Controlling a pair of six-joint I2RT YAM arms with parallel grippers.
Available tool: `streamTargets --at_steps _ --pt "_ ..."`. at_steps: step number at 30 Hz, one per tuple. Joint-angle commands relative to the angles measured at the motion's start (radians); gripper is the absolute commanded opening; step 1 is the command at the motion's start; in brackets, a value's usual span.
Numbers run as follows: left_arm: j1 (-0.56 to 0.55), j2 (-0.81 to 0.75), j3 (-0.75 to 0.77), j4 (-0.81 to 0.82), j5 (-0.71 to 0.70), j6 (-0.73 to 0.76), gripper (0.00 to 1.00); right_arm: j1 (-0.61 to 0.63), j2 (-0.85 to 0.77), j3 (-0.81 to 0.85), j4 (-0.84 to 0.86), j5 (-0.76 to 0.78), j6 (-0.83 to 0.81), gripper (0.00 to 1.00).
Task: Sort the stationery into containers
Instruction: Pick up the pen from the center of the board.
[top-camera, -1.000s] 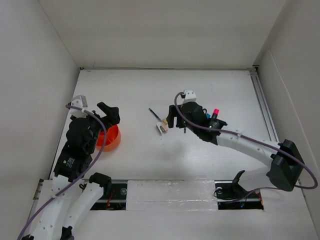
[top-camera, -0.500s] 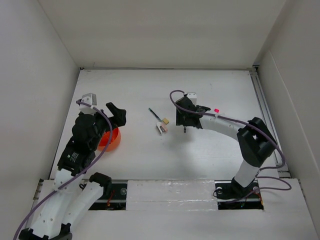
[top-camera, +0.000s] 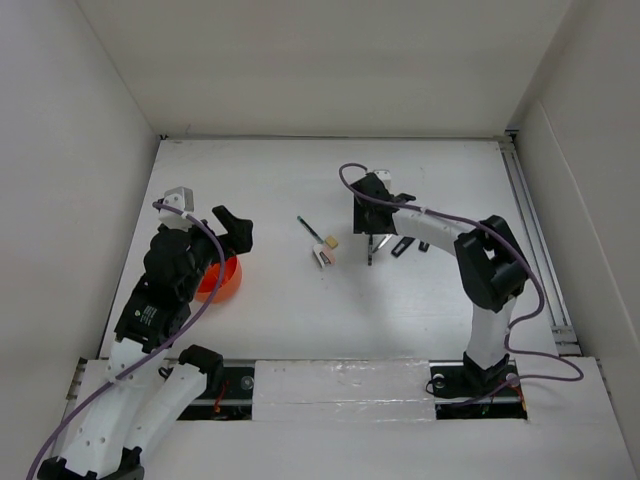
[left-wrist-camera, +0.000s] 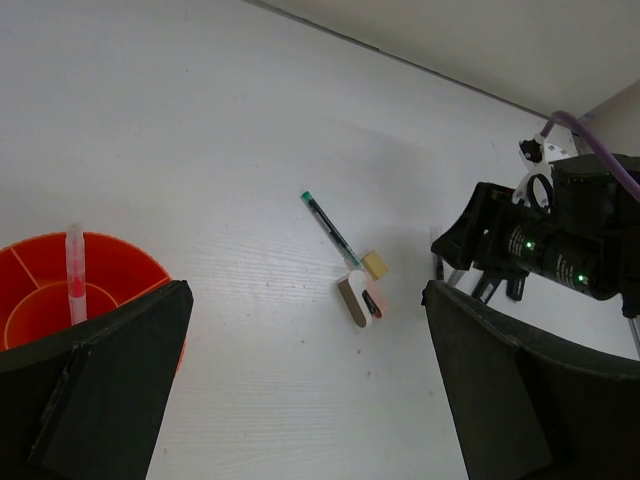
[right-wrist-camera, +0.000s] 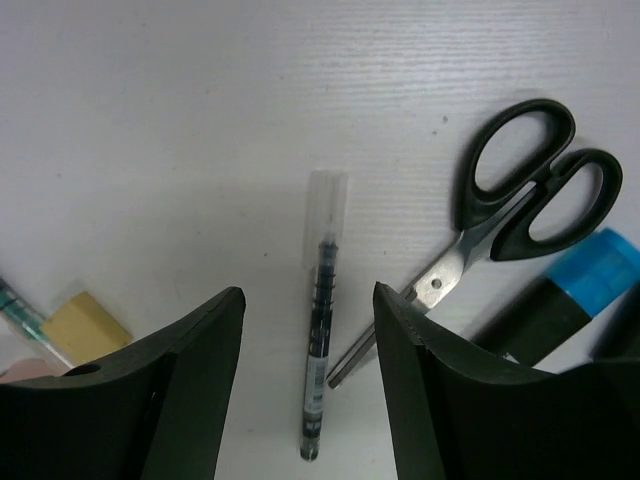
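My right pincer (right-wrist-camera: 308, 300) has dropped low and narrowed. Its jaws stand apart on either side of a thin dark pen (right-wrist-camera: 318, 360) with a clear cap, not touching it. The pen lies just left of the black-handled scissors (right-wrist-camera: 437, 283). My left pincer (left-wrist-camera: 300, 300) gapes wide.

**A Robot Lab Test Cell**

We see a white bench (top-camera: 300, 310) boxed in by plain white walls (top-camera: 330, 60) at 9, 12 and 3 o'clock. Two robot arms (top-camera: 150, 300) are bolted at 6 o'clock, trailing purple cables (left-wrist-camera: 598, 143). A metal rail (top-camera: 530, 220) runs along 3 o'clock.
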Motion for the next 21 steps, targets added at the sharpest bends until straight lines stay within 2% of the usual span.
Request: streamTargets --at_steps 1,9,10,12,16,18,21 --pt "-0.004 0.002 -0.002 0.041 0.009 0.015 1.0 -0.039 0.035 0.062 0.007 -0.028 -0.039 0.6" --pt "-0.004 0.002 -0.002 0.041 0.009 0.015 1.0 -0.07 0.1 0.087 -0.015 -0.065 -0.058 0.55" --pt "-0.004 0.002 -0.002 0.041 0.009 0.015 1.0 -0.07 0.112 0.087 -0.015 -0.065 -0.058 0.49" --pt "-0.004 0.002 -0.002 0.041 0.009 0.015 1.0 -0.07 0.123 0.087 -0.015 -0.08 -0.058 0.43" --pt "-0.004 0.002 -0.002 0.041 0.009 0.015 1.0 -0.07 0.132 0.076 -0.004 -0.099 -0.058 0.4" --pt "-0.004 0.002 -0.002 0.041 0.009 0.015 1.0 -0.07 0.154 0.076 -0.004 -0.108 -0.058 0.35" --pt "-0.004 0.002 -0.002 0.041 0.0 0.015 1.0 -0.07 0.166 0.067 0.005 -0.117 -0.058 0.2"
